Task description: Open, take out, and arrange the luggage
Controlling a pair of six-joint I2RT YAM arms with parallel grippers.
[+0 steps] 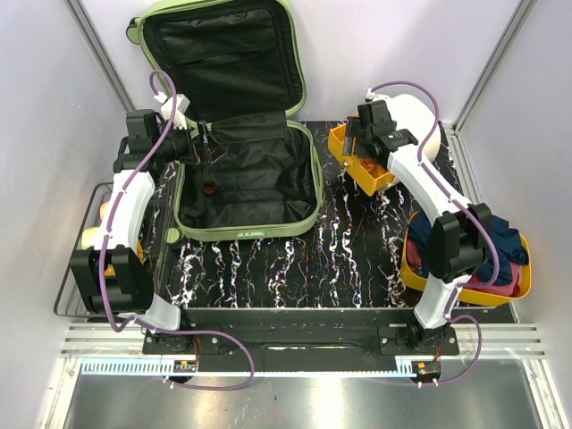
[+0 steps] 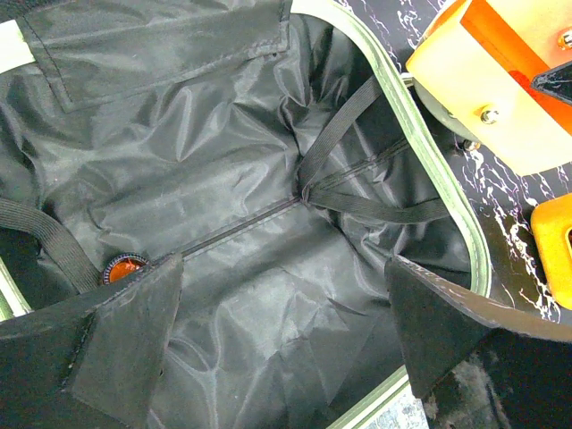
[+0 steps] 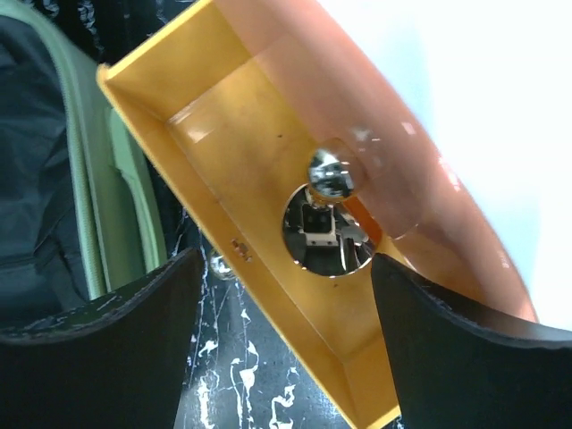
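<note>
The suitcase [image 1: 246,234] is laid open at the back left of the worktop [image 1: 295,268], lid raised. The left end effector [image 2: 286,295] is held over its black lining, fingers apart (a small orange disc [image 2: 123,266] lies there); the right end effector [image 3: 286,295], likewise spread, is held over a yellow tray [image 3: 223,179].

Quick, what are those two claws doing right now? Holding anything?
Left gripper: open, empty, over the open luggage.
Right gripper: open, empty, over the yellow tray.
</note>
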